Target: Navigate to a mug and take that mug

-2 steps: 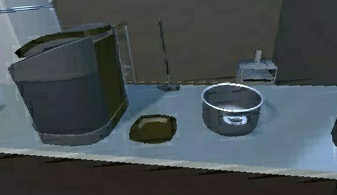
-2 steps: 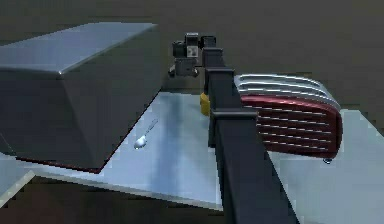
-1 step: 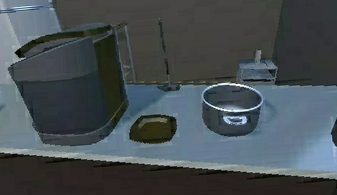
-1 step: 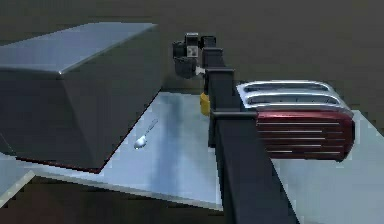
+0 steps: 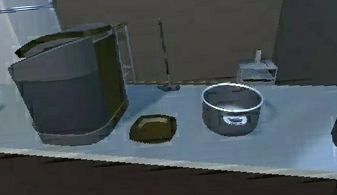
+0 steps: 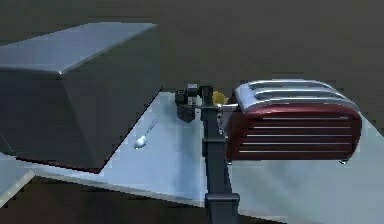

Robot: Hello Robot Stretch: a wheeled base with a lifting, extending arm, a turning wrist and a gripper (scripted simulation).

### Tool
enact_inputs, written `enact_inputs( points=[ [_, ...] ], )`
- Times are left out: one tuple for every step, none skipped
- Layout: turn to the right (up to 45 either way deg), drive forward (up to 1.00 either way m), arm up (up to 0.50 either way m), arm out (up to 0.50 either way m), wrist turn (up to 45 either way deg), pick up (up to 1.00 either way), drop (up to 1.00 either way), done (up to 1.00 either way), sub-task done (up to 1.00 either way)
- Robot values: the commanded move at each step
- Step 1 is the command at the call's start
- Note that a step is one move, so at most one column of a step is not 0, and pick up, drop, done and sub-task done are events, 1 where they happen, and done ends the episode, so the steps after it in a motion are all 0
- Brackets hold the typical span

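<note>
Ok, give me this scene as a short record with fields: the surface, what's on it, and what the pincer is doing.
surface: pale countertop
arm side view: red toaster, spoon, big grey box, small yellow thing
forward view: dark grey appliance, metal pot, olive dish
arm: pincer near the small yellow thing; cannot tell whether it holds anything

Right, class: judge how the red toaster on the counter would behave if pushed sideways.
The toaster looks broad and low, so it would probably slide rather than tip. Its metal top and boxy shell suggest it is stiff and fairly heavy. The smooth counter would likely offer little resistance.
</note>
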Motion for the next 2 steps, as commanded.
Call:
enact_inputs(
  points=[
    [0.0,0.00,0.00,0.00,0.0,1.00,0.00,0.00,0.00],
    [0.0,0.00,0.10,0.00,0.0,0.00,0.00,0.00,0.00]
  ],
)
